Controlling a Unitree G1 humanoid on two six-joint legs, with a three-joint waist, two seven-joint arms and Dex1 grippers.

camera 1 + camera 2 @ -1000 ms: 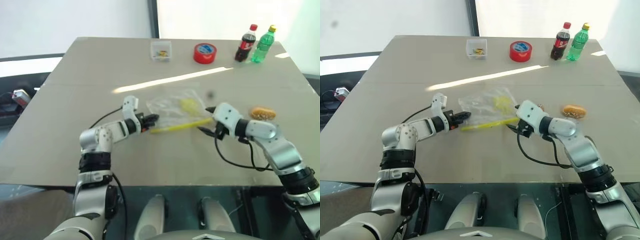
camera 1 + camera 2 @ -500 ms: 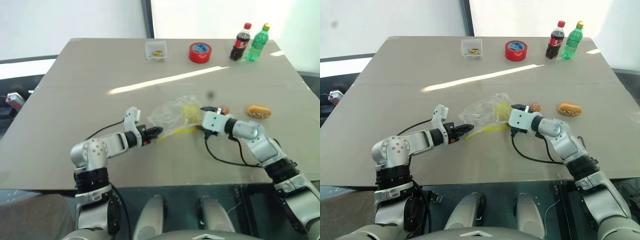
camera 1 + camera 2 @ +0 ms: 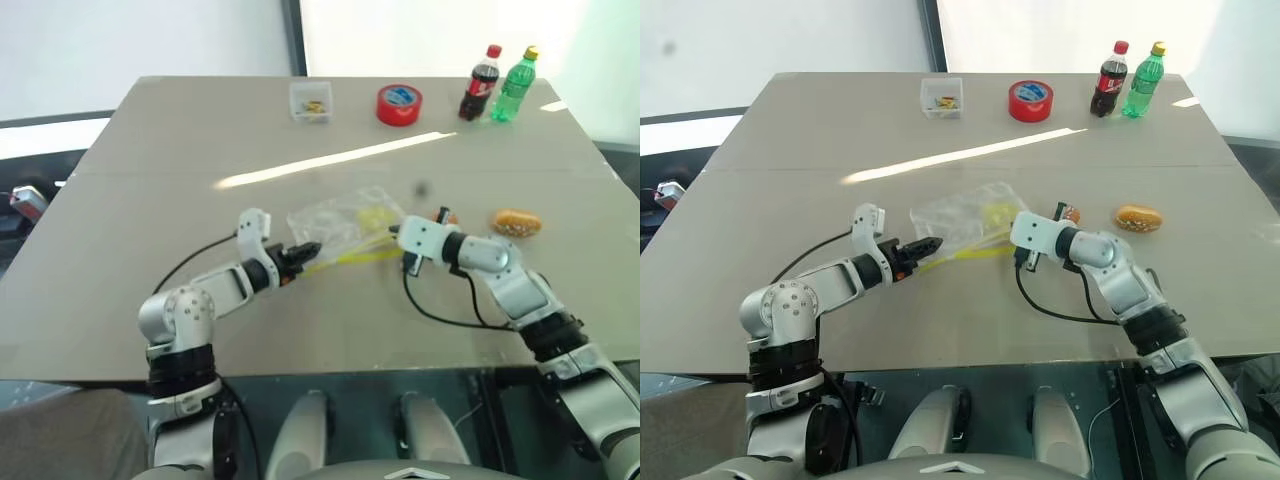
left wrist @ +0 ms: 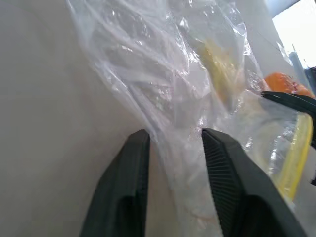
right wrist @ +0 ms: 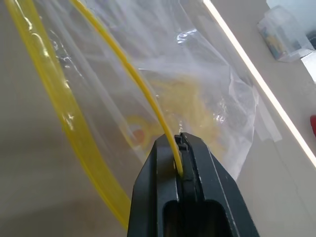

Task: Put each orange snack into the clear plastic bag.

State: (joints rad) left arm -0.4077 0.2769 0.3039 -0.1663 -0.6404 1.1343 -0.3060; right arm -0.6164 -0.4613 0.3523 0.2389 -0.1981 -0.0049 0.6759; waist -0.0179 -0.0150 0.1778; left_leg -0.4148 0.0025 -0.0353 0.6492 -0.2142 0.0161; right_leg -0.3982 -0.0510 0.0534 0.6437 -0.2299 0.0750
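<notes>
Pinching the thin yellow zip strip of the crinkly clear plastic bag (image 3: 345, 222), my right gripper (image 5: 180, 163) has its two black fingers pressed together on that strip, just right of frame centre. My left gripper (image 4: 173, 148), left of centre, has its fingers parted, with bag film lying between them. The bag lies at the middle of the grey table (image 3: 150, 170). One oval orange-brown speckled snack (image 3: 517, 223) rests right of centre, apart from the bag; the other orange snack (image 3: 445, 217) peeks out just behind my right wrist. Along the top edge stand a small clear square box (image 3: 311, 101), a red tape roll (image 3: 398, 105), a dark cola bottle (image 3: 478, 84) and a green bottle (image 3: 517, 85).
</notes>
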